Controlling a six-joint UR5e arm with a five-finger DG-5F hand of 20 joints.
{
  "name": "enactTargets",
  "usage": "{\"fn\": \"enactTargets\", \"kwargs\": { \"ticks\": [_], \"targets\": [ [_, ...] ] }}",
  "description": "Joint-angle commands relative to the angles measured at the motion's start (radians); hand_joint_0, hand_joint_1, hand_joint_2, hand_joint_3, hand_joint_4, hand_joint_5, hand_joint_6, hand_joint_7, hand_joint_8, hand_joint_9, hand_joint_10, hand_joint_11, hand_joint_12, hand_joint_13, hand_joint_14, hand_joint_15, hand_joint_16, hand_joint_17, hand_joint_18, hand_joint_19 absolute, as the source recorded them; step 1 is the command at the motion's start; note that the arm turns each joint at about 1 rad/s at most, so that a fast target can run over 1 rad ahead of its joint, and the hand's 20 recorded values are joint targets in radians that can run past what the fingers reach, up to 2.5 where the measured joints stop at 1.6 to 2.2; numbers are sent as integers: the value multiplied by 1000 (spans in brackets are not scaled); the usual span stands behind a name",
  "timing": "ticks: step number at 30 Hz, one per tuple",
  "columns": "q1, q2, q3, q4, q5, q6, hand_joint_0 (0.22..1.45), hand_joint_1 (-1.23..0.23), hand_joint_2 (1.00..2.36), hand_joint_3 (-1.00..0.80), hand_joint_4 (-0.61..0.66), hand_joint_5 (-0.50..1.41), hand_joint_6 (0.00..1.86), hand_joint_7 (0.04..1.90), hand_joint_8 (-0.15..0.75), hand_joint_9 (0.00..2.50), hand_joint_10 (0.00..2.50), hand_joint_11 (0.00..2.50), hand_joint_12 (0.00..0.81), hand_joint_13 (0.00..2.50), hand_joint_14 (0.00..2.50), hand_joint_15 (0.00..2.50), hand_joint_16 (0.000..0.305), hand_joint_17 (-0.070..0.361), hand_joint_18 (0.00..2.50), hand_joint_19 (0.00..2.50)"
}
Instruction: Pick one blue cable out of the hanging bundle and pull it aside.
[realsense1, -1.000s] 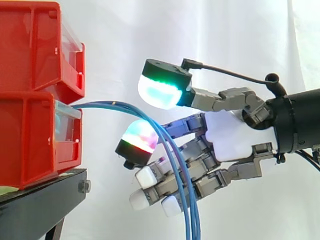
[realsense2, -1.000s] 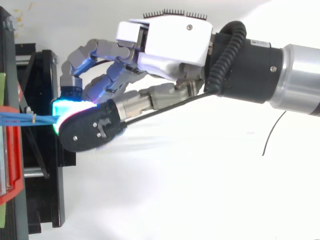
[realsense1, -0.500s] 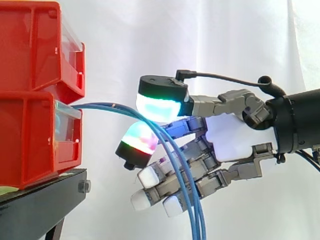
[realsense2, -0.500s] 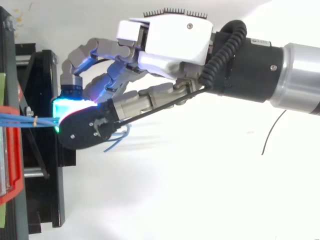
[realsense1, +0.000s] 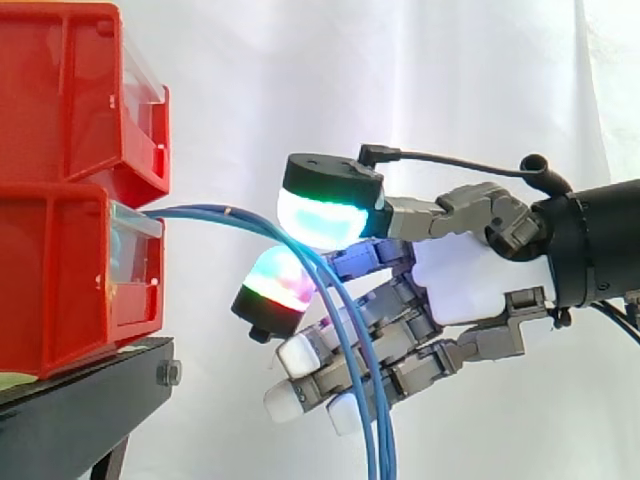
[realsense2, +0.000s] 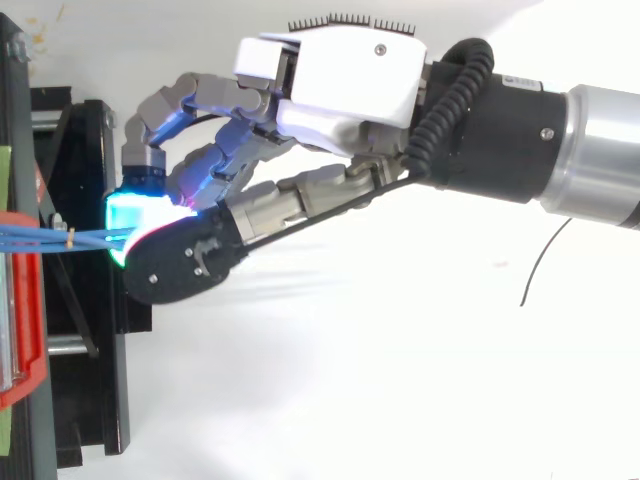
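Observation:
Several thin blue cables (realsense1: 215, 212) come out of the lower red bin (realsense1: 60, 290), arch to the right and hang down past the bottom edge of the side view. From the right, my hand (realsense1: 465, 275) reaches into the bundle. The thumb's green-cyan pad (realsense1: 322, 205) sits on top of the arch and a red-green fingertip (realsense1: 275, 285) sits just under it, pinching the cables between them. The other fingers curl behind the hanging strands. In the top view the cables (realsense2: 40, 238) run from the bin to the meeting pads of my hand (realsense2: 340, 75).
A second red bin (realsense1: 70, 100) is stacked on the lower one. Both stand on a black stand (realsense1: 80, 410) at the left, with a white curtain behind. The arm fills the right side of both views.
The thumb pad has come down onto the cable arch, closing the gap to the fingertip below. The hanging strands swung right, then drew back together to the left.

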Motion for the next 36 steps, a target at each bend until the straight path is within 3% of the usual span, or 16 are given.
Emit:
{"fn": "enactTargets", "kwargs": {
  "ticks": [1,5,7,9,13,24,29,34,36],
  "targets": [
    [0,-1,1,-1,0,0,632,-804,1007,-412,50,-160,892,951,313,921,14,475,344,679,14,362,48,108,624,542],
    [-1,-1,-1,-1,-3,0,749,-888,1016,-305,-106,-174,925,1144,290,934,16,489,329,720,14,356,45,102,671,507],
    [-1,-1,-1,-1,-3,0,795,-882,1014,-341,-196,-185,946,1149,259,940,14,496,324,737,14,373,44,99,679,533],
    [0,-1,-1,-1,-4,0,851,-868,1009,-403,-284,-189,952,1265,229,981,14,489,306,755,15,394,42,94,664,586],
    [-1,-1,1,-1,-4,2,869,-847,1000,-500,-411,-182,964,1213,231,1081,16,512,277,842,17,455,36,82,710,571],
    [-6,1,-1,-18,-9,18,693,-998,1000,-500,-232,-108,968,840,237,1180,15,568,272,1014,22,636,27,61,825,481],
    [-7,1,-1,-20,-9,20,598,-1016,1000,-500,-142,-116,959,818,243,1180,14,595,279,1011,24,651,27,61,806,492],
    [-7,1,-1,-27,-9,20,490,-859,1000,-500,-91,-117,950,784,273,1217,14,607,317,1019,22,652,35,79,815,520],
    [-7,1,-2,-29,-9,20,480,-709,1000,-500,-82,-118,940,818,279,1242,16,607,325,1036,22,662,39,88,829,550]
  ]
}}
